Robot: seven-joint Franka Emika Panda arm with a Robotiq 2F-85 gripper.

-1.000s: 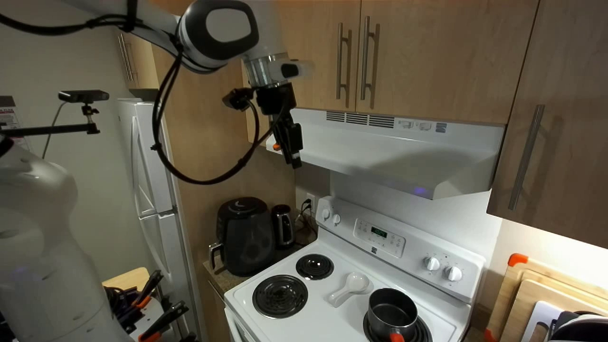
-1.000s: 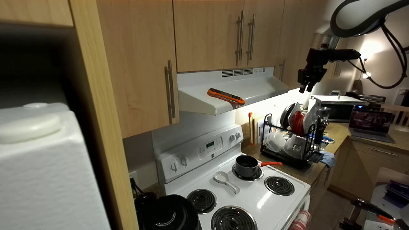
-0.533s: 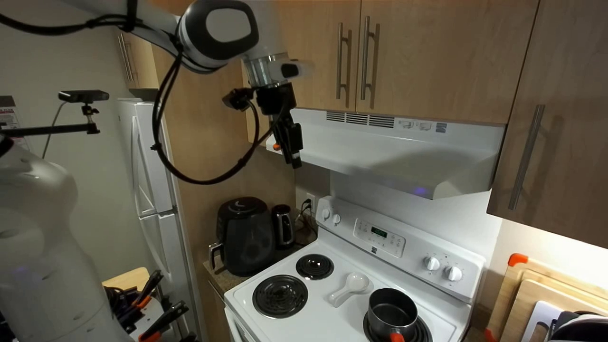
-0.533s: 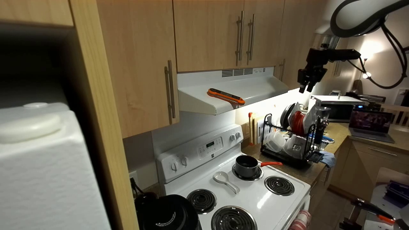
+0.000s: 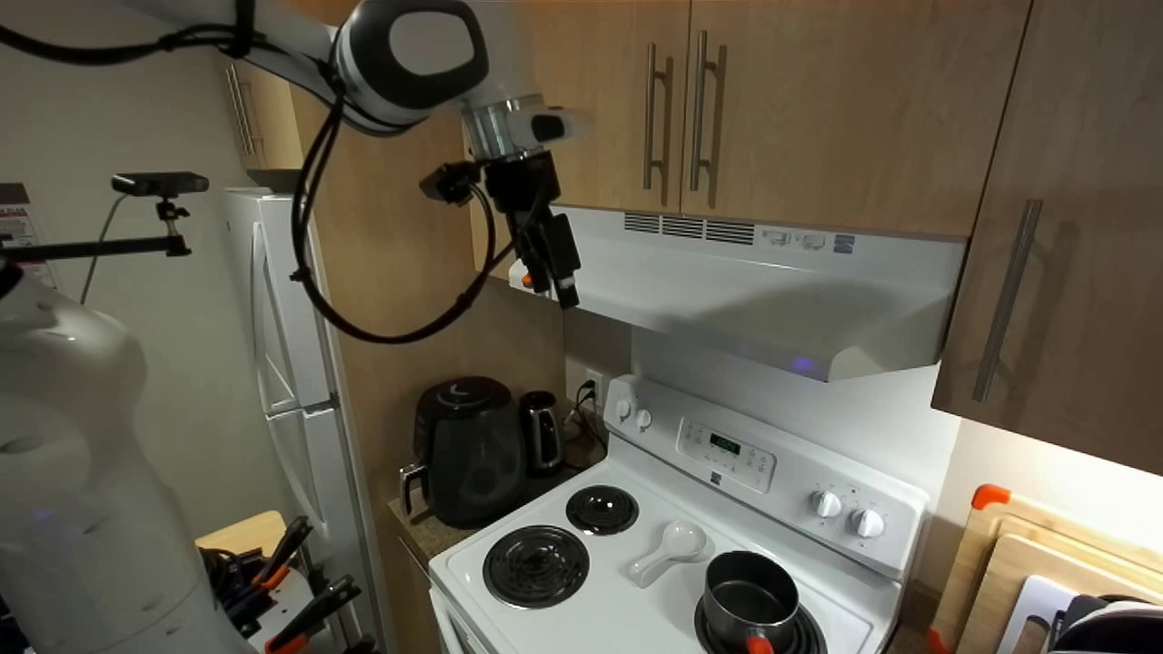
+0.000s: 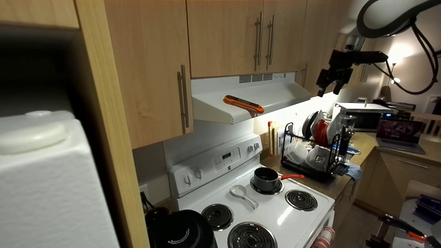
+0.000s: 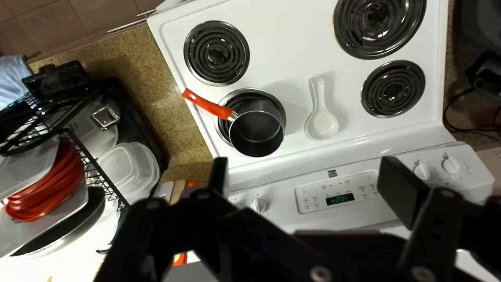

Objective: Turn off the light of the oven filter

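The oven filter is the white range hood [image 5: 690, 282] under the wooden cabinets, seen in both exterior views. On its upper front strip sit two small switches [image 5: 795, 240], right of the dark vents. Its lamp is hidden beneath, but the wall [image 6: 275, 115] below it is brightly lit. An orange-rimmed dark bar [image 6: 243, 104] sticks to one end of its sloped front. My gripper [image 6: 328, 92] hangs in front of the hood, apart from it, pointing down. In the wrist view the gripper [image 7: 309, 180] is open, its fingers wide apart with nothing held.
Below stands the white stove [image 7: 297, 51] with a red-handled pot [image 7: 256, 133] and a white spoon rest [image 7: 321, 121]. Wooden cabinets [image 5: 845, 109] with bar handles are above the hood. A loaded dish rack [image 6: 310, 168] and a black air fryer [image 5: 468, 454] flank the stove.
The gripper's fingers have spread wider apart in the last half second. The gripper and wrist have risen slightly. The hood and the lit wall look the same.
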